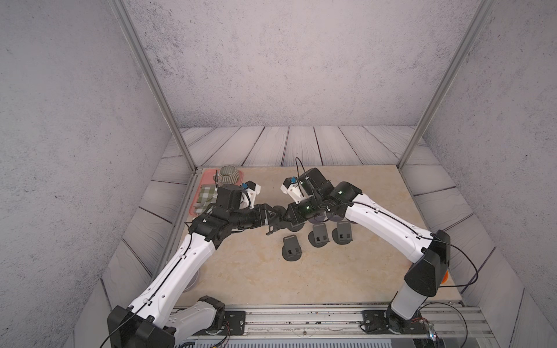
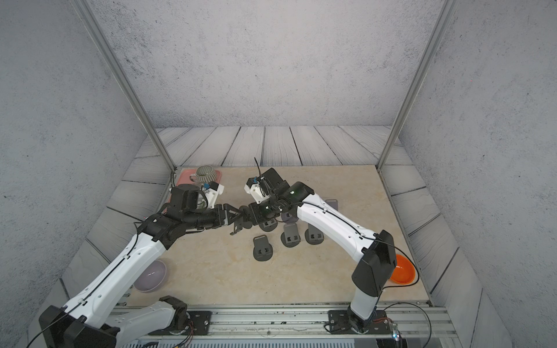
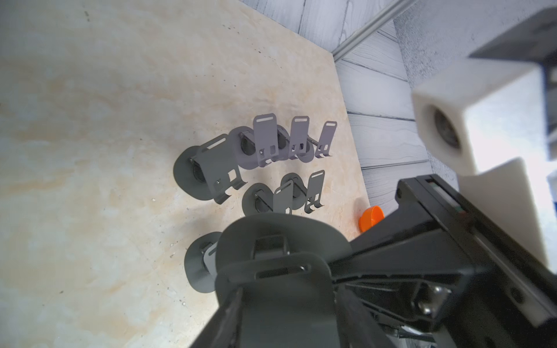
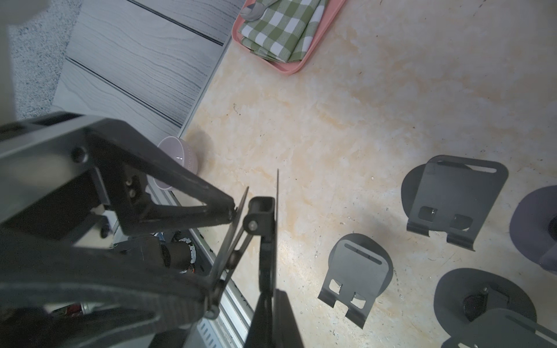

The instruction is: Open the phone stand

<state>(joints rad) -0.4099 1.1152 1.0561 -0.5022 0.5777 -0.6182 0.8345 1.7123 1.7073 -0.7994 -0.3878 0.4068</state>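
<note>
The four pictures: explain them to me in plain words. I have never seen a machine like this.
The machine is two white robot arms bolted to a rail at the near edge of the table, each ending in a two-finger end effector. Two pictures come from a camera head overhead and look nearly alike; the other two come from a camera on each wrist. The arms meet above the table over a dark phone stand: the right end effector is shut on its base, and the left end effector has a finger at either side of its flap, though whether it grips cannot be told. Several more stands sit on the table. Off to the sides are a pink tray with a checked cloth and a striped cup, a lilac bowl and an orange bowl.
</note>
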